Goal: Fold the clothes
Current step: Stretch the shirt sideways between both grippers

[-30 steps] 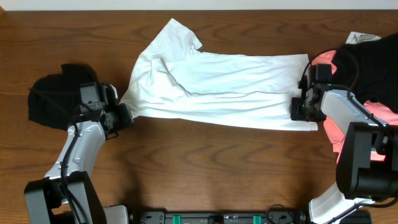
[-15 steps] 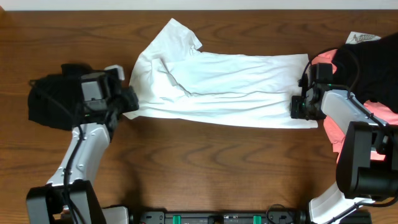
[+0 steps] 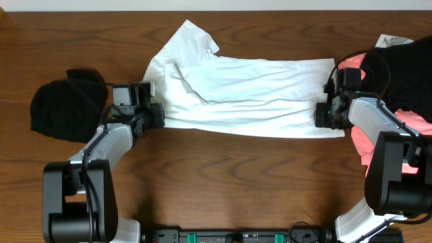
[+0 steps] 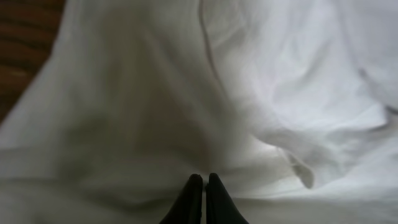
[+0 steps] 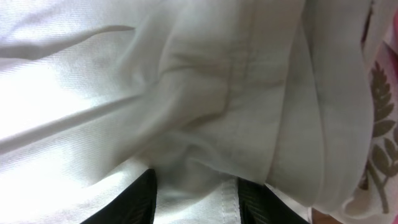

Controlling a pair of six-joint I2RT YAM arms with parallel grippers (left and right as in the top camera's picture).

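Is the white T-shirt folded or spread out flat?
Partly folded: the white T-shirt lies as a long band, layers overlapping, one sleeve poking out.

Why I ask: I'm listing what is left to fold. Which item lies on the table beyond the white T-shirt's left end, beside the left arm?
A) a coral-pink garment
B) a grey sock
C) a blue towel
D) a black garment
D: in the overhead view a black garment lies on the wood to the left of the white T-shirt, apart from it.
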